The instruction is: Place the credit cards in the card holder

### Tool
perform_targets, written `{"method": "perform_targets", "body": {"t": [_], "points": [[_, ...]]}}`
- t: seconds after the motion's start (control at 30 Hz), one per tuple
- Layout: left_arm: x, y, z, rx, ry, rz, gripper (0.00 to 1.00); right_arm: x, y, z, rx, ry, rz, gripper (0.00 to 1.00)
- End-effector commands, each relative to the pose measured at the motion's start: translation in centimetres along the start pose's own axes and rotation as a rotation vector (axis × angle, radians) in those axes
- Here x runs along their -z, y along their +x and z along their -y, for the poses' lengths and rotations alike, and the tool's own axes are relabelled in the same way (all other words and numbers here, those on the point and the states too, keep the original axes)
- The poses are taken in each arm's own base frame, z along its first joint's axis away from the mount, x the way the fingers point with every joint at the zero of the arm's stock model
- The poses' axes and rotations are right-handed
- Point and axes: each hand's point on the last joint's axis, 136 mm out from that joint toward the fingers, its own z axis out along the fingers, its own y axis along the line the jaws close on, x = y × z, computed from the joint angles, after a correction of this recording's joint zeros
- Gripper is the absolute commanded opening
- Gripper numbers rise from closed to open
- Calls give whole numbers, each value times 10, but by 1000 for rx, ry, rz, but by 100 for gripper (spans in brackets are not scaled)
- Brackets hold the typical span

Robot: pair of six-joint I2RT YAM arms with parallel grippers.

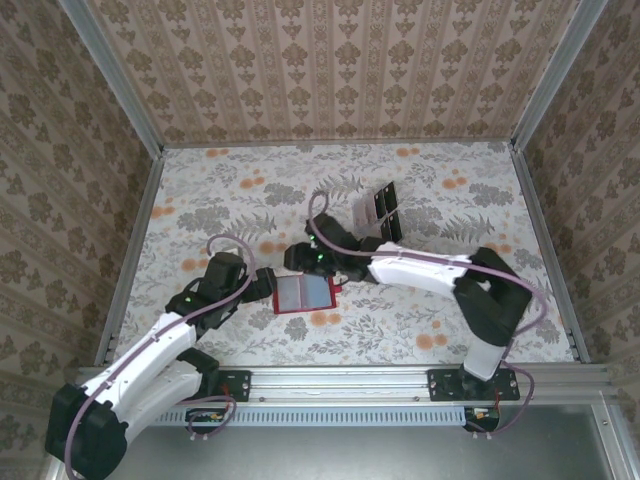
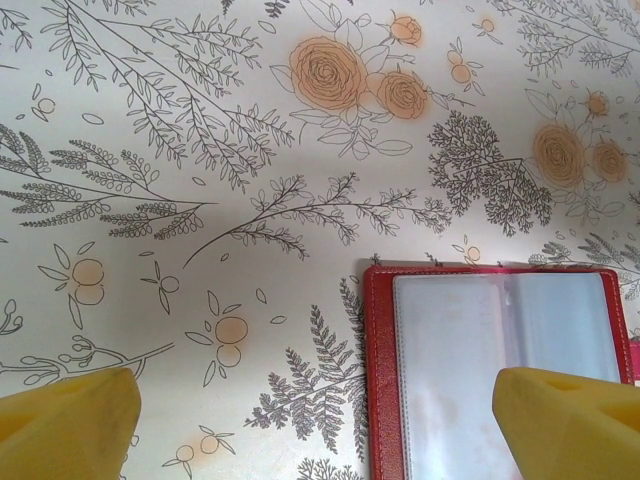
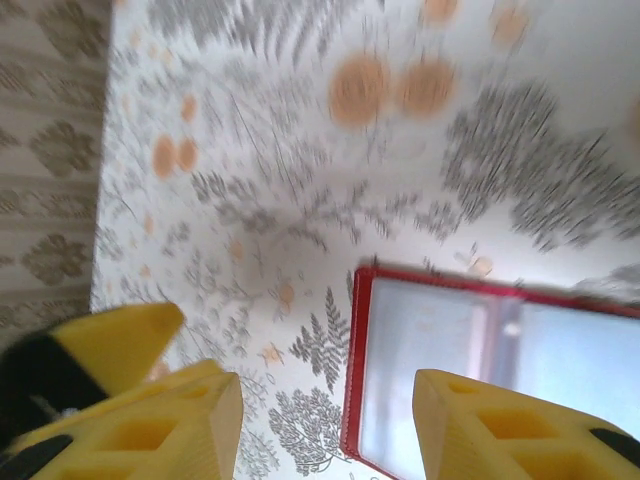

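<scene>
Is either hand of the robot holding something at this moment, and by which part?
Nothing is held. The left hand stands wide open near the open card holder, and the gap between the fingers of the right hand is empty too.

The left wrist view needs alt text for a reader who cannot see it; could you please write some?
An open red card holder with pale, clear sleeves lies flat at lower right on a floral-print table. The left pincer hangs open, its two yellow fingertips wide apart in the bottom corners, holding nothing.
</scene>
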Motion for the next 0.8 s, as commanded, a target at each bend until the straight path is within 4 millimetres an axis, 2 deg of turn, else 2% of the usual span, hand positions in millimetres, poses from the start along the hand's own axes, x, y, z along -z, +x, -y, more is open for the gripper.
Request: {"method": "perform_targets", "body": {"t": [0.0,0.13,0.23,0.3,0.5,0.77], "points": [[2,-7,5,-32,6,-11,100,44,-36,27,95,162,90,50],[-3,-10,9,-59,4,-32,100,79,-62,72,179,386,135,49],[-8,-12,9,-69,-2,-48,100,93,-74,101,210,520,126,48],[-10,-13,10,-74,-1,-55,100,97,-83,112,214,569,124,47],[-17,-15,12,-89,0,-81,100,83,-109,131,239,679,106,42],[-26,-9,13,-80,11,-114,100,49,-134,150,271,785,78,33]]}}
